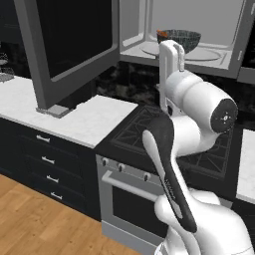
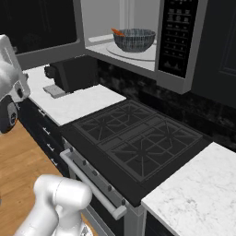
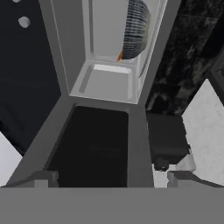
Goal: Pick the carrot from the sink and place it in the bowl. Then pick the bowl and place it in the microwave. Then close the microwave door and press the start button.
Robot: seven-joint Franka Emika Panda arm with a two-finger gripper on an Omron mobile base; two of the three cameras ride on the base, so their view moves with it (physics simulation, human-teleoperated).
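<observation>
Microwave door (image 1: 74, 45) hangs open at left, over the white counter (image 1: 84, 119). Stove (image 2: 138, 138) below. Bowl (image 2: 134, 39) sits on the microwave (image 2: 177, 41) turntable, carrot (image 2: 118, 32) inside. Gripper (image 3: 107, 177) spread wide, empty.

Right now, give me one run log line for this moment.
carrot: in bowl | bowl: on microwave turntable | microwave door: open | gripper: open, empty, facing door | next: close door
</observation>
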